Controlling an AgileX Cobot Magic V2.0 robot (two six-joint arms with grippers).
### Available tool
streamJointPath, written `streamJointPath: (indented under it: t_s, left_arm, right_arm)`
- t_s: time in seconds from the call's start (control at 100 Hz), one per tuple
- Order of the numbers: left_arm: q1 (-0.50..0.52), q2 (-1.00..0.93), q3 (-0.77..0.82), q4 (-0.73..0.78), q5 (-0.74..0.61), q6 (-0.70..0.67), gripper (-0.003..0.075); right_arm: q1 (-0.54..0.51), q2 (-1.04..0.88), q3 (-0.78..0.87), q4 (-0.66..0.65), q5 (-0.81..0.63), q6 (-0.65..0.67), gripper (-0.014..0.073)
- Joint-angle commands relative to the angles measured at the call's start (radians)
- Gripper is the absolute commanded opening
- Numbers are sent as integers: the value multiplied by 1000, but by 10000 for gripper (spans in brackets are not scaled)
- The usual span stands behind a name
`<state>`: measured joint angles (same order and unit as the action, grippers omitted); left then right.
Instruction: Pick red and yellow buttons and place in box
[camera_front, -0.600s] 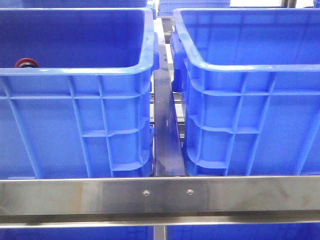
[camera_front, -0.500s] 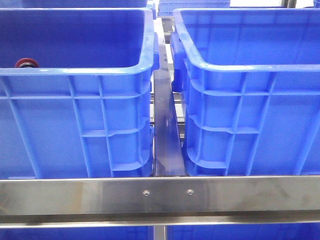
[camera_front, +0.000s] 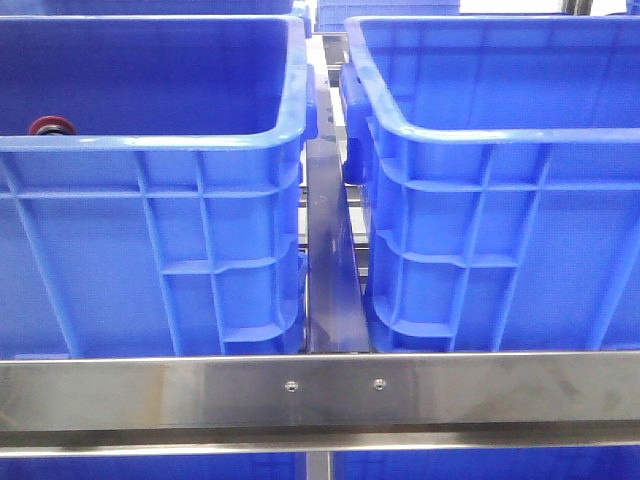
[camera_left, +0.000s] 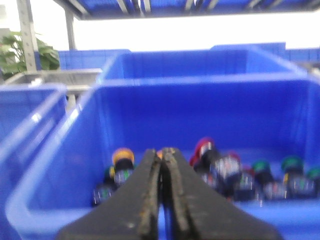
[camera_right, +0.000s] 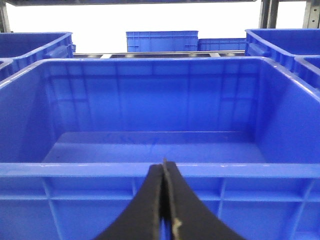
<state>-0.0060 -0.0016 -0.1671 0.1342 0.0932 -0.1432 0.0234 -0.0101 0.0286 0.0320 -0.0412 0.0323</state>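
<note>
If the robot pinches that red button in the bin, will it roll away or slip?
Probably a bit of both. The red button has a rounded cap on a narrower dark body, so it may roll or tip if nudged. Its cap looks smooth, so the shut left gripper could slip off. It lies among other buttons, which may shift too.

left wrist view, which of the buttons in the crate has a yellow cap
The yellow button, left of the shut left gripper. It has an orange-yellow cap; the red button stands right of the gripper, and the green-capped ones lie farther right.
</note>
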Motion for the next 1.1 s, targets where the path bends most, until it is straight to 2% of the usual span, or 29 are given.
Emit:
streamJointPath:
  t_s: [0.0,0.15,0.31,0.38,0.56,0.86,0.91,0.96,1.09]
  left_arm:
    - [-6,56,-141,-15,22,-6,-19]
    - [-6,210,-351,-17,236,-1,-19]
    - [-6,421,-581,-17,494,63,-19]
    - [-6,504,-660,-17,562,73,-19]
    - [-6,645,-762,-15,591,82,-19]
    - [-6,703,-771,-17,583,82,-7]
    - [-6,705,-771,-17,583,82,31]
    - [-6,705,-771,-19,583,82,102]
    - [-6,705,-771,-32,591,82,398]
  right_arm:
    - [2,-22,-1,-9,-85,1,-68]
    - [2,-22,-1,-9,-85,1,-68]
    - [2,-22,-1,-9,-85,1,-68]
    - [2,-22,-1,-9,-85,1,-68]
    - [2,-22,-1,-9,-85,1,-68]
    - [2,-22,-1,-9,-85,1,-68]
    - [2,-22,-1,-9,-85,1,-68]
    - [2,-22,-1,-9,-85,1,-68]
    - [2,-22,-1,-9,-85,1,-68]
